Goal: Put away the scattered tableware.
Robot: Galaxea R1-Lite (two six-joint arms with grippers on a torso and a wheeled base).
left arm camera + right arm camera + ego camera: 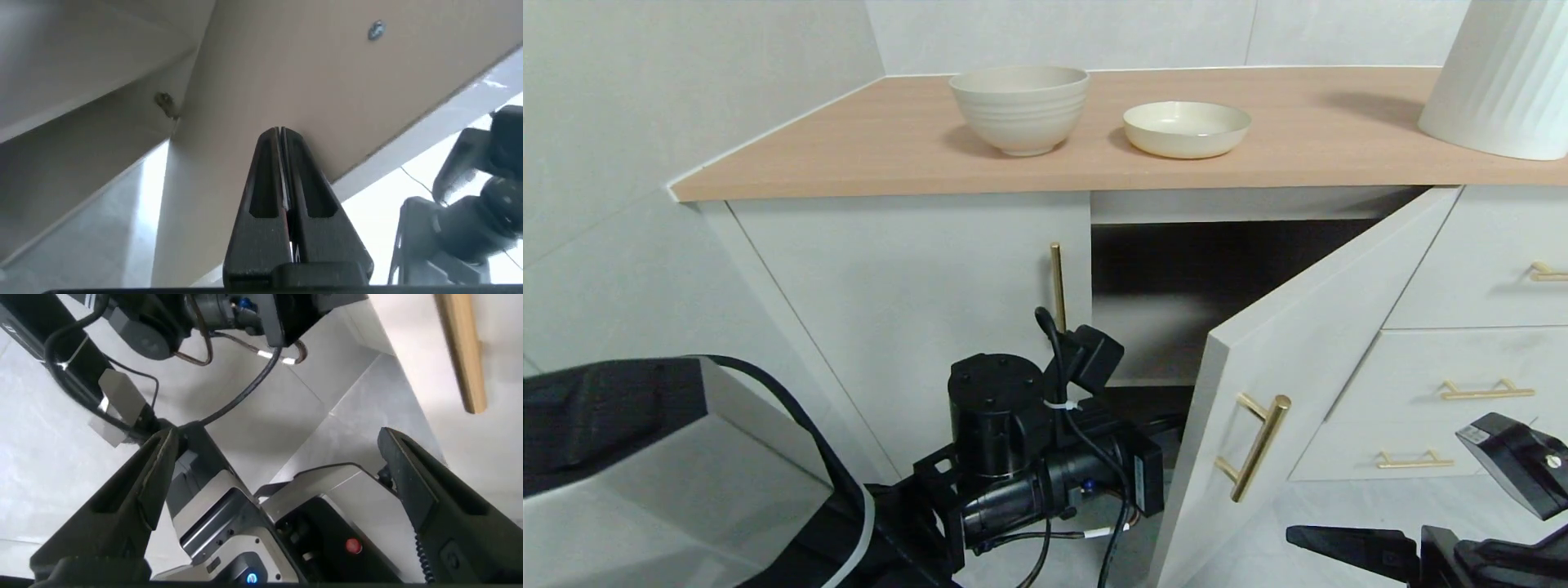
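A deep cream bowl (1019,109) and a shallow cream dish (1186,128) stand side by side on the wooden countertop (866,155). Below them the cupboard's right door (1298,351) hangs open with a dark cavity behind it. My left gripper (280,139) is shut with nothing in it, its tips against the inner face of that door (327,73), about level with the door's handle. Its wrist (1029,441) sits in front of the cupboard. My right gripper (278,465) stands open and holds nothing, low at the right; one finger (1339,541) shows beside the door.
A tall white ribbed container (1503,73) stands on the counter's right end. The left cupboard door (907,310) is closed, with a gold handle (1057,282). The open door's gold handle (1258,445) juts outward. Drawers (1478,384) fill the right side. Walls close off the left.
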